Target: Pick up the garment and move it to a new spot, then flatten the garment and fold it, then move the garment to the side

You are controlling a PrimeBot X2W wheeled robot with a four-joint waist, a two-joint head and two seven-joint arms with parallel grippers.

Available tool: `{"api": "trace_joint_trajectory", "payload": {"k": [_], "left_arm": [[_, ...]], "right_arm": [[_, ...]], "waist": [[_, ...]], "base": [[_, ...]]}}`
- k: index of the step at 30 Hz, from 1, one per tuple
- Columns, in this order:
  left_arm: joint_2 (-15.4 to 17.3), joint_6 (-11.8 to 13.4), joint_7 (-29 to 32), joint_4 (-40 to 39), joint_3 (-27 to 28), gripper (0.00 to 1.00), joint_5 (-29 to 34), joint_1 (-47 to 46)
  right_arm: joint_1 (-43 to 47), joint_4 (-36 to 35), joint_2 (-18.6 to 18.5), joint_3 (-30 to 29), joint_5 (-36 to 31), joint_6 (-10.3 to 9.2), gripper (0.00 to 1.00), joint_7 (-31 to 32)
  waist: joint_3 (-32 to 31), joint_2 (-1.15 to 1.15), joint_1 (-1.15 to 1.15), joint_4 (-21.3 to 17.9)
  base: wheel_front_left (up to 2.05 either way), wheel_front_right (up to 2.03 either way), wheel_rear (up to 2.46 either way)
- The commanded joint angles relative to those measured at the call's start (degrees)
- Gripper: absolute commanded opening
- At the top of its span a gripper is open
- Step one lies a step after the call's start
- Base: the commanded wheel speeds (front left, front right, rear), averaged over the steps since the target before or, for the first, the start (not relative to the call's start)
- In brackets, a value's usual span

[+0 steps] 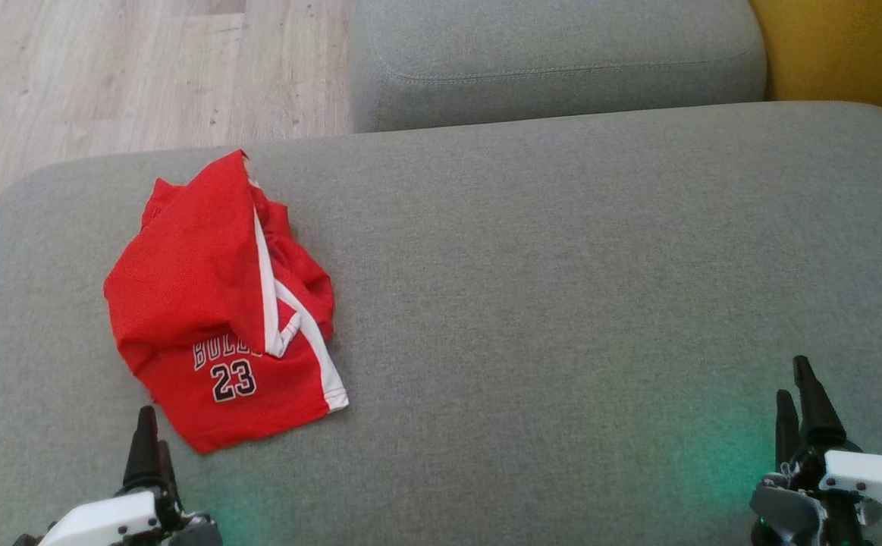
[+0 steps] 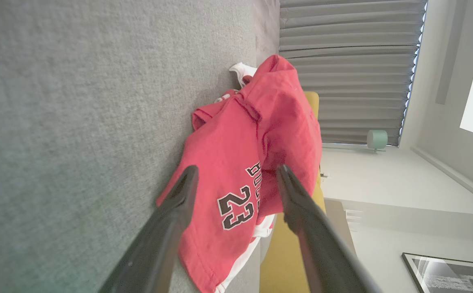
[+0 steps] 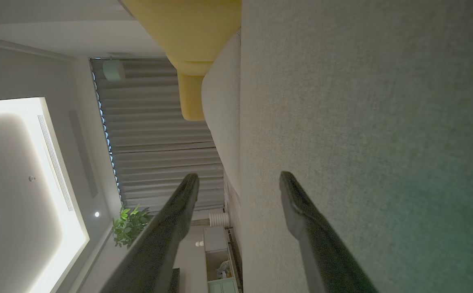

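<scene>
Head view: red garment (image 1: pixel 183 288), "23"

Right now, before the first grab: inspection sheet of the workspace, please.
Surface: grey cushion, flat; faint green glow near both grippers.
Job's things: red garment, crumpled in a heap on the robot's left side, number 23 and white trim showing, not held.
Clutter: nothing seen.
Grippers: left gripper open, close to the garment's near edge, holding nothing; right gripper open over bare cushion.
Cables: nothing seen.
Surroundings: wooden floor, second grey cushion and yellow seat beyond; curtains behind.
</scene>
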Motion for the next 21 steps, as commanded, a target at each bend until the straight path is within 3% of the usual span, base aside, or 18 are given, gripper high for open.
{"api": "trace_joint_trajectory", "payload": {"k": [1, 15, 21], "left_arm": [[0.30, -0.04, -0.47, -2.20, -0.02, 1.00, 0.95, -2.30], [0.36, -0.09, -2.82, -3.51, 1.61, 1.00, 4.77, -2.75], [0.38, 0.15, -4.00, -4.86, 3.17, 1.00, 8.97, -3.49]], "right_arm": [[-2.55, -2.37, -0.30, 0.26, -0.83, 0.02, 1.00, -0.77], [-3.05, -4.93, -0.35, 0.82, -9.63, 0.04, 1.00, -3.14], [-3.83, -7.32, -0.38, 0.59, -17.02, 0.04, 1.00, -4.32]], "waist": [[0.00, 0.00, 0.00, 0.04], [0.10, 0.00, 0.00, 0.24], [0.55, 0.00, 0.00, -0.25]], "base": [[0.00, 0.00, 0.00], [0.00, 0.00, 0.00], [0.00, 0.00, 0.00]]}}
